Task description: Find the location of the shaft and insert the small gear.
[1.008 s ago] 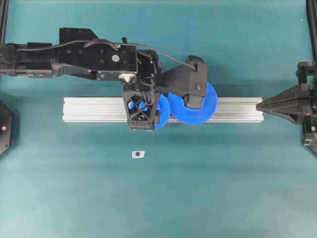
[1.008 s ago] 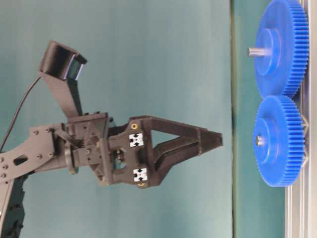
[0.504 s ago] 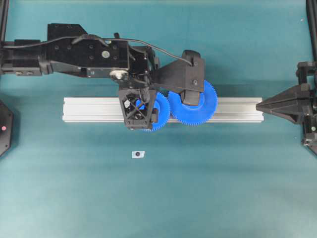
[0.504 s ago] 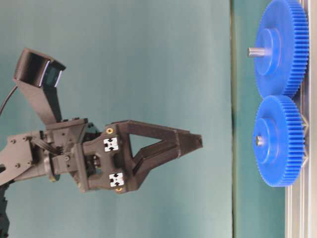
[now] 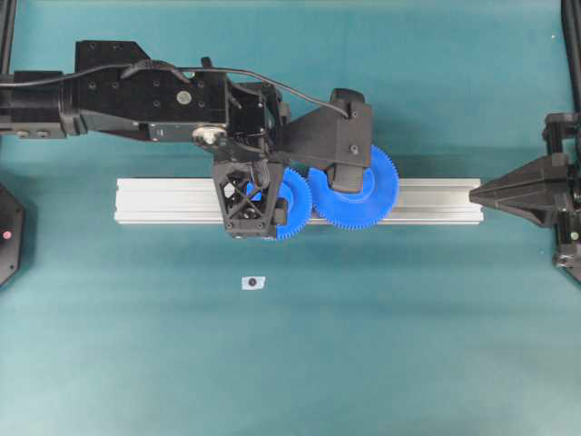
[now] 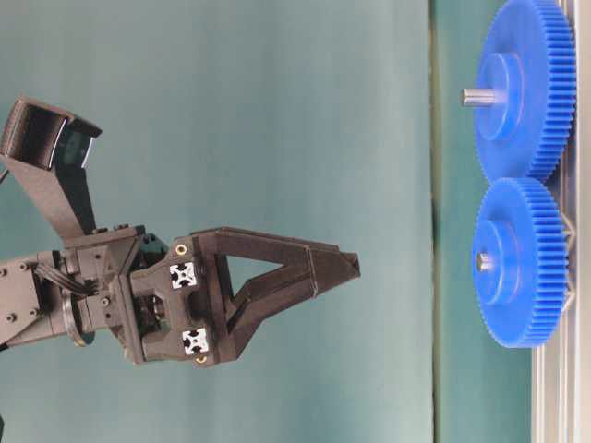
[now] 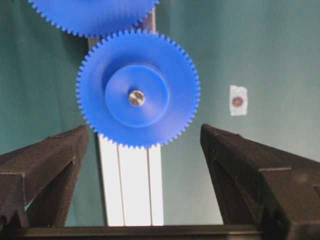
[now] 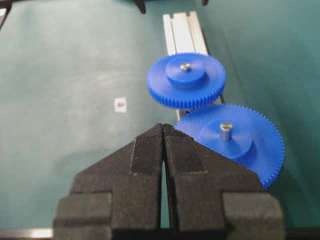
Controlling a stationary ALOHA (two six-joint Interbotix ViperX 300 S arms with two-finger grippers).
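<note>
The left claw [image 6: 346, 266] has pulled back from the small gear [image 6: 517, 262] since the earlier frame, its jaws released and holding nothing. That gear sits on the rail [image 5: 172, 200] with the shaft [image 7: 136, 97] tip showing through its hub, so it looks already inserted, teeth meshed with the big gear [image 5: 363, 195] beside it. The right claw [image 8: 163, 131] is clenched, parked well apart. Count: two gears, one rail, two claws, and one small tag [image 5: 253, 282] on the desk [image 5: 363, 345].

Below the left end effector [image 5: 251, 234], the small blue plastic toothed gear [image 5: 283, 204] sits on the long grooved aluminium rail [image 5: 163, 201], meshed with the larger blue gear [image 5: 363, 195] beside it. The right end effector [image 5: 474, 192] faces the rail's far end.
</note>
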